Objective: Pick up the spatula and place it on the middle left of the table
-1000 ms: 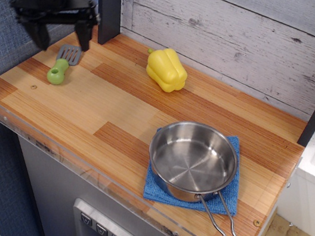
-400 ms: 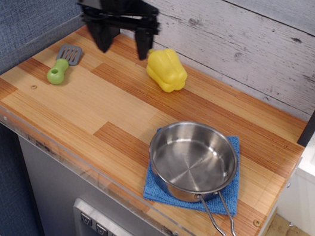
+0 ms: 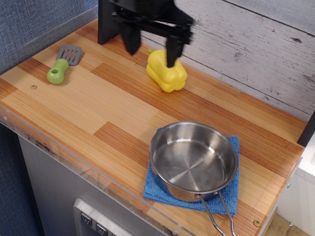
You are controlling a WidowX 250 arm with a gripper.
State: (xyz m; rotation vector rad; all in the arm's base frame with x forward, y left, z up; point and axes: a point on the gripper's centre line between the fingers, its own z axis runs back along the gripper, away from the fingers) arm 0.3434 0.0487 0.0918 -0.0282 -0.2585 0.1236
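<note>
Your jaws hang over the back of the counter [image 3: 86,112], just in front of the wall. The pepper [image 3: 166,71] sits right below and beside them. The spatula [image 3: 63,64] lies well off to their left. The pan [image 3: 193,160] rests on the cloth [image 3: 228,195], far forward and right of them.

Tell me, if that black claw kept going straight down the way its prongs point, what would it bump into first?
Probably the yellow pepper: the open claw hangs just above it, though depth is hard to judge.
</note>
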